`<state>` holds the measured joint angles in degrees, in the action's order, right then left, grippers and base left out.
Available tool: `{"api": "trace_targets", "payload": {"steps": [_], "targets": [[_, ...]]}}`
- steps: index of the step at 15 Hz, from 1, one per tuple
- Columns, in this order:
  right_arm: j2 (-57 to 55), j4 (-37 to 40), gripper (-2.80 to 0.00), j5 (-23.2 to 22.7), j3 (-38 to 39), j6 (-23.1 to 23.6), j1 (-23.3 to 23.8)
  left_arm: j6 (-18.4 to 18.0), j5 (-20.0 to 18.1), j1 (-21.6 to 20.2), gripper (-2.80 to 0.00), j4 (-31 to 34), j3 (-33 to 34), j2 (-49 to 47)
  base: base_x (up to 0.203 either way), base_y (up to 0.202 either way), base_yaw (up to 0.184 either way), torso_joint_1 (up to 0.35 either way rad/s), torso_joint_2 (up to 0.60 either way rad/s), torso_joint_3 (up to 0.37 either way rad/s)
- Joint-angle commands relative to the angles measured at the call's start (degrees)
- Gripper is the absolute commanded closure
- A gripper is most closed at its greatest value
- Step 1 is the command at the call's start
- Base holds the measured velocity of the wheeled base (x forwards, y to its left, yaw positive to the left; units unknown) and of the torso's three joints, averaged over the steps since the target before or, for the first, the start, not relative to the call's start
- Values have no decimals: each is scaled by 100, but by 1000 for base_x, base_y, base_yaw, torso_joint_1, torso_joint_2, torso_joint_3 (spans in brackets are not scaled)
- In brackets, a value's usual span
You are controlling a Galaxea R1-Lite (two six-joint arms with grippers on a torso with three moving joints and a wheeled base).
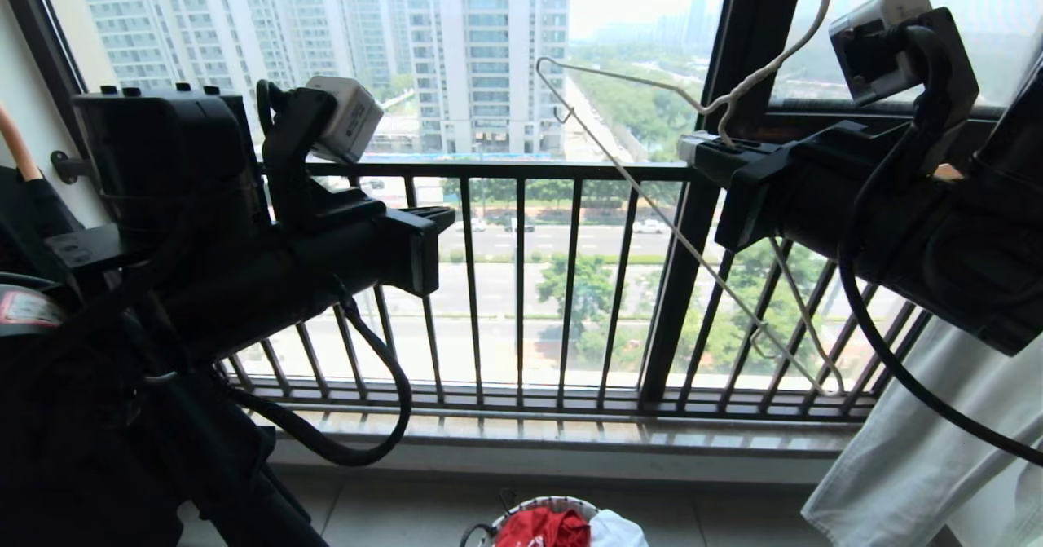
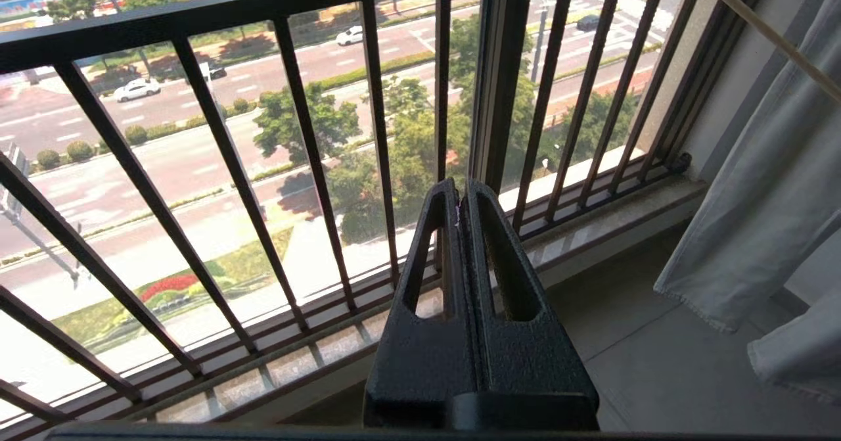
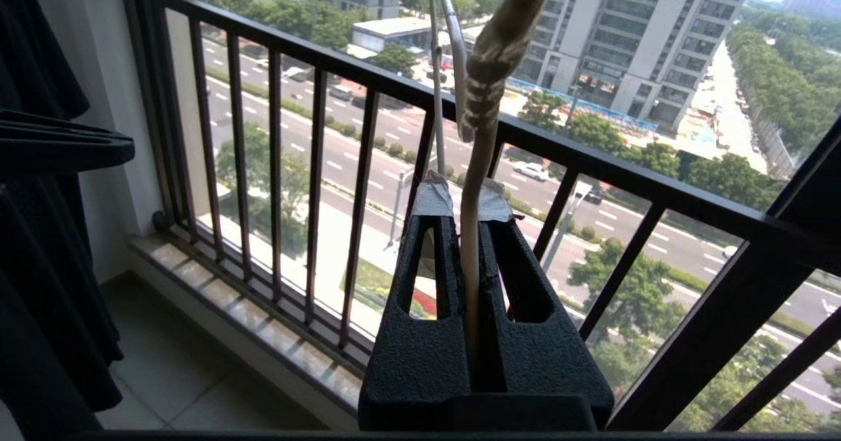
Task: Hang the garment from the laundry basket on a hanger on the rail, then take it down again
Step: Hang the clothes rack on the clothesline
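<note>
Honestly, we can't read a single word anywhere here. The white camera box [image 1: 346, 117] on the left arm has a small dark printed patch on its side, probably a label, but the letters are way too tiny for us to make out. Same story with the red shirt [image 1: 544, 528] down in the basket [image 1: 538, 504]: a bit of white shows on the fabric, and we can't tell any lettering from it.

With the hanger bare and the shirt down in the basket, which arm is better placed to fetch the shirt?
Left. The left gripper is shut on nothing, while the right gripper clamps the hanger. The red T-shirt sits in the laundry basket below.
</note>
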<state>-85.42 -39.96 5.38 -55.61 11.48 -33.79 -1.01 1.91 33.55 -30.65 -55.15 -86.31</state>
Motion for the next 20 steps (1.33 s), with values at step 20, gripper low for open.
{"api": "trace_targets", "payload": {"steps": [20], "targets": [[-878, 831, 0, 544, -1697, 169, 258, -39, -6, -297, 0, -20, 57, 1028, 0, 0, 0, 0, 0, 0]]}}
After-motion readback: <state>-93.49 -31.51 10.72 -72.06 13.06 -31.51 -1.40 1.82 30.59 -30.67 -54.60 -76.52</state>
